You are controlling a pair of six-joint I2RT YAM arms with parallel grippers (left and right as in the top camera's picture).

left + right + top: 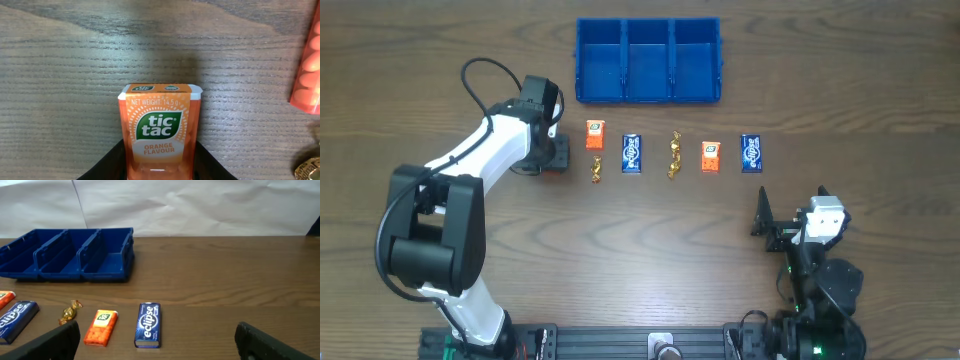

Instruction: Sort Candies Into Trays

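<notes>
Left wrist view: the left gripper clamps an orange candy box left of the table's middle, likely bound for the blue tray by the far edge. The right gripper hangs near the right front corner, fingers spread.

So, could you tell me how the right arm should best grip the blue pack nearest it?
Probably across the two long edges of the blue pack, mid-length, from straight above: it lies flat, label up, with room either side for the open right gripper.
</notes>
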